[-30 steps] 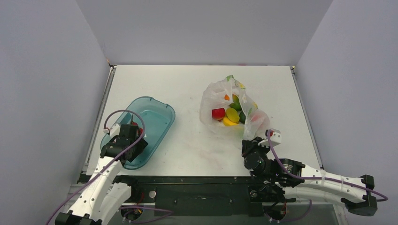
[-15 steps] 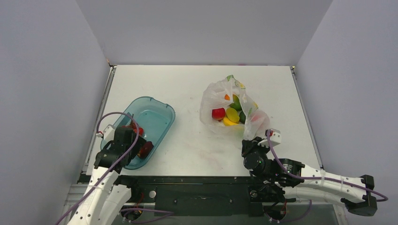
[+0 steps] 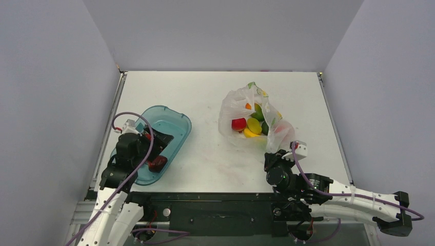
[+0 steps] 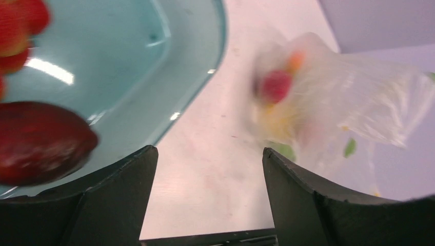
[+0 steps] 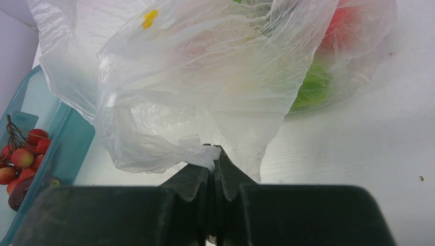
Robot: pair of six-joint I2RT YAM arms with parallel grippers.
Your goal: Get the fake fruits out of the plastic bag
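Note:
The plastic bag (image 3: pixel 245 105) lies on the table right of centre, mouth open. A red apple (image 3: pixel 238 124), a yellow fruit (image 3: pixel 253 126) and a green fruit (image 3: pixel 259 115) show inside it. My right gripper (image 3: pixel 272 155) is shut on the bag's near edge; the right wrist view shows its jaws (image 5: pixel 214 151) pinching the film of the bag (image 5: pixel 205 77). A dark red fruit (image 3: pixel 157 163) lies in the near end of the teal tray (image 3: pixel 174 123). My left gripper (image 3: pixel 160 140) hovers over the tray, open and empty (image 4: pixel 208 151), with the dark red fruit (image 4: pixel 41 141) at its left.
A cluster of small red berries (image 5: pixel 23 154) lies in the tray (image 5: pixel 56 148), beside the dark red fruit (image 5: pixel 23 189). Grey walls close in the table on three sides. The bag (image 4: pixel 349 97) shows blurred in the left wrist view.
The left gripper let go of the dark red fruit in the tray, then lifted and swung towards the bag. The right gripper and the bag have not moved.

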